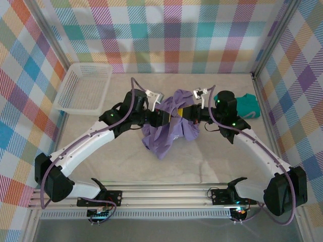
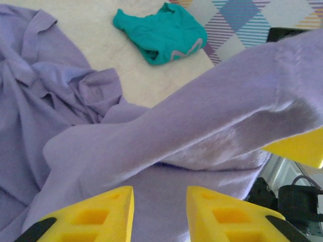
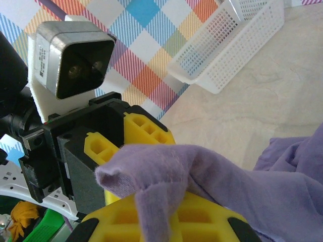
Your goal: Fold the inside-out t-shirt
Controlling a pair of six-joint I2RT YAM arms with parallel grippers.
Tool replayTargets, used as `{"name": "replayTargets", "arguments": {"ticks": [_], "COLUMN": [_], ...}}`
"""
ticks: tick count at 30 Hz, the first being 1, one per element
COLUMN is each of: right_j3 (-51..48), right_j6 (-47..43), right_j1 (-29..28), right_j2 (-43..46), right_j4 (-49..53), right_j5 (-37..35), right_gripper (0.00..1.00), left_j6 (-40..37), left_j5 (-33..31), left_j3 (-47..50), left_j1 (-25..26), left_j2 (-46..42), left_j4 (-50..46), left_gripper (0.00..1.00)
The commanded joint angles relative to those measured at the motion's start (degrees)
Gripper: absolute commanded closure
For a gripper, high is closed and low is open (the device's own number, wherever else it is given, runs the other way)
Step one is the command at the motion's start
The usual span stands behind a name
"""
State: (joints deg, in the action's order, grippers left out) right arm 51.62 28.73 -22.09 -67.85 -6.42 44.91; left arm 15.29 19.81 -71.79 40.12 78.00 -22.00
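I see the desk (image 1: 217, 161) with the inside-out t-shirt (image 1: 162, 135) bunched in a heap at its middle, not laid flat. Both arms reach in from either side and meet over the far half of the heap. White basket (image 1: 83, 88) sits at the far left corner, well apart from the shirt. Teal garment (image 1: 246, 105) lies crumpled at the far right, just beyond the right wrist, with bare desk between it and the lavender cloth. The right end effector (image 3: 154, 219) is closed tight on a narrow fold of the shirt. The fold comes up between its yellow fingers and flops over their tips, and the rest of the cloth trails off to the side. The left end effector (image 2: 159, 194) is partway open, its two yellow fingers standing apart with a clear gap. In the left wrist view a thick band of shirt runs across just ahead of its tips and cloth fills the gap behind them. I can't tell whether either pad actually touches it, and nothing looks pinched. The two end effectors face each other nearly tip to tip, with the gripped fold between them. The shirt's bulk lies below and to the near side of both.
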Motion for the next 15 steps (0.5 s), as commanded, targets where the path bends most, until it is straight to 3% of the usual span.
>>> {"name": "replayTargets", "arguments": {"ticks": [1,7,11,15], "right_j3": [1.02,1.21,1.78,1.57], "right_j6": [-0.92,-3.94,-8.16,-11.37], "right_j1": [0.51,0.98,1.65,2.47], "right_j2": [0.55,1.46,2.59,3.51], "right_j4": [-0.39,2.68,6.48,8.25], "right_j5": [2.29,3.0,3.95,5.39], "right_gripper": [1.0,1.0,1.0,1.0], "left_j6": [-3.08,-6.13,-8.14,-9.77], "left_j5": [2.47,0.45,-1.02,5.04], "left_j3": [-2.36,-4.63,-5.57,-7.17], "left_j1": [0.71,0.67,0.63,0.66], "left_j2": [2.39,5.59,7.41,10.76], "left_j4": [2.72,0.97,0.97,2.5], "left_gripper": [0.68,0.53,0.49,0.49]}}
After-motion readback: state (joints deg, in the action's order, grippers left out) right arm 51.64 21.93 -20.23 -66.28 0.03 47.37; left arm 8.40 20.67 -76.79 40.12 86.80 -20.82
